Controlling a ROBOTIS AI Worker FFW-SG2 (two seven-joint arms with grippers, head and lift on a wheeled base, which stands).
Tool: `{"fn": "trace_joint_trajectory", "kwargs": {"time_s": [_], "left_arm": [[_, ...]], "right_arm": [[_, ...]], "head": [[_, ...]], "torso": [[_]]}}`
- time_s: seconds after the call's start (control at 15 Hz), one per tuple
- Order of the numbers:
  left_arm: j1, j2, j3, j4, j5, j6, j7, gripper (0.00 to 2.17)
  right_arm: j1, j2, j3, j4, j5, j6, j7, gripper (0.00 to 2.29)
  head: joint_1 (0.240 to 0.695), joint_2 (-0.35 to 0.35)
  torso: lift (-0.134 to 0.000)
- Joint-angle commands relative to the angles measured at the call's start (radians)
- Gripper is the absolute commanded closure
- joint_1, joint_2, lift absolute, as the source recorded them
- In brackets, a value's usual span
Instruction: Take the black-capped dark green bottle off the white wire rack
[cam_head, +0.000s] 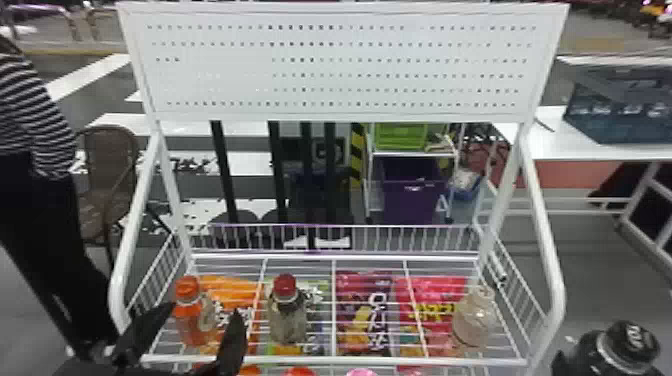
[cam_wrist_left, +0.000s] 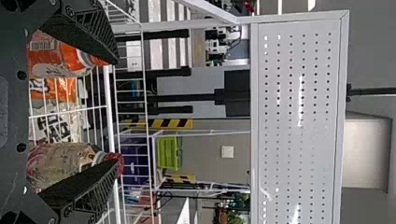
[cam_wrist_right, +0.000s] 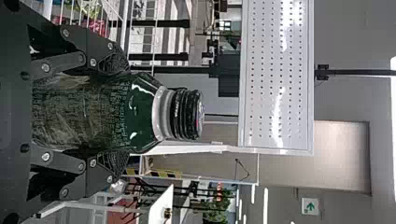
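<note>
Waist grip by right gripper (cam_wrist_right: 126, 112) on bottle (cam_wrist_right: 79, 112), likely weighty and slick, past right edge of rack (cam_head: 556, 295), left gripper (cam_wrist_left: 116, 112) wide, empty.

Glare streaks the white panel (cam_wrist_left: 299, 102) in 2 wrist views; highlights glint on the green bottle (cam_wrist_right: 140, 112).

In my head view I count four bottles: orange-capped bottle (cam_head: 189, 327) between 7 and 8 o'clock, red-capped bottle (cam_head: 287, 320) near 7, pale bottle (cam_head: 472, 322) between 4 and 5, black-capped bottle (cam_head: 620, 350) at 4. Four snack bags (cam_head: 362, 300) lie around 6 (lower ones, cut off, I can't count), on one white wire rack (cam_head: 118, 280).
</note>
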Motion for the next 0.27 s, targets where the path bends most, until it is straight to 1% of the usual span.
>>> {"fn": "trace_joint_trajectory", "kwargs": {"time_s": [0.0,0.2], "left_arm": [[0.0,0.0,0.001,-0.003,0.0,0.001,0.001,0.14],[0.0,0.0,0.001,-0.002,0.0,0.001,-0.001,0.14]], "right_arm": [[0.0,0.0,-0.003,-0.001,0.0,0.0,0.0,1.33],[0.006,0.001,-0.008,-0.005,0.0,0.0,0.0,1.33]], "head": [[0.499,0.0],[0.499,0.0]], "torso": [[0.0],[0.0]]}}
